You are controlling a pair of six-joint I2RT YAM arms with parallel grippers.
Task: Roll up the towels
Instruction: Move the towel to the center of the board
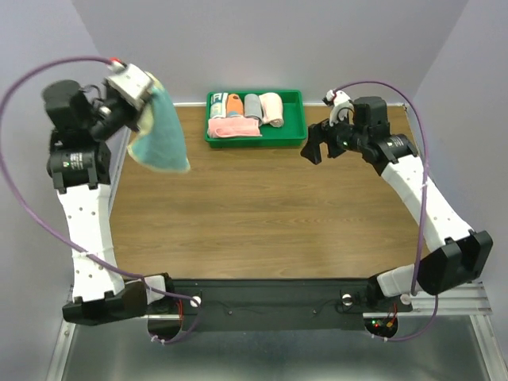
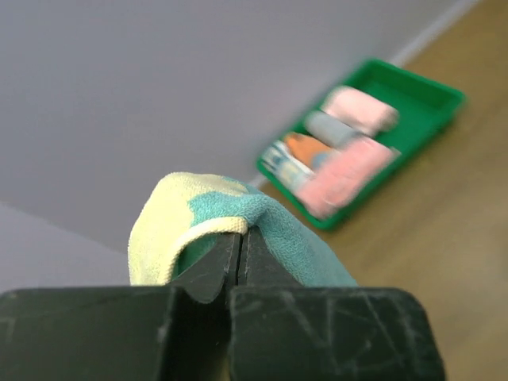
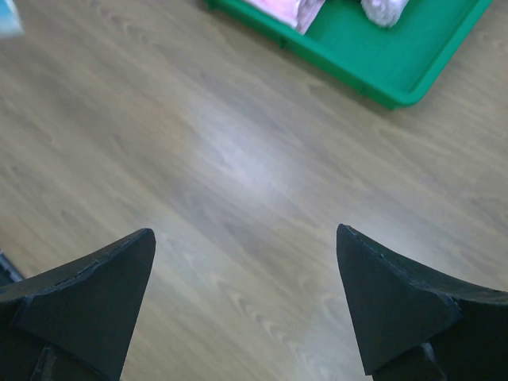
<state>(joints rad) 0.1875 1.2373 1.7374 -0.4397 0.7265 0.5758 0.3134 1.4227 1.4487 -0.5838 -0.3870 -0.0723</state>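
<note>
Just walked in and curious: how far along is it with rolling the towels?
Done: several rolls sit in the green tray. In hand: the left gripper is shut on the teal towel, hanging unrolled in the air. The right gripper is open, empty. Left: lay that towel flat and roll it; the pink towel in the tray may need rolling too.

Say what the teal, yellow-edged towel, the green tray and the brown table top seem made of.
Teal, yellow-edged towel: soft matte cloth, perhaps microfibre; hangs in limp folds.
Green tray: likely moulded plastic; smooth, uniform colour.
Brown table top: wood or wood-look laminate; grain lines, slight sheen.
</note>
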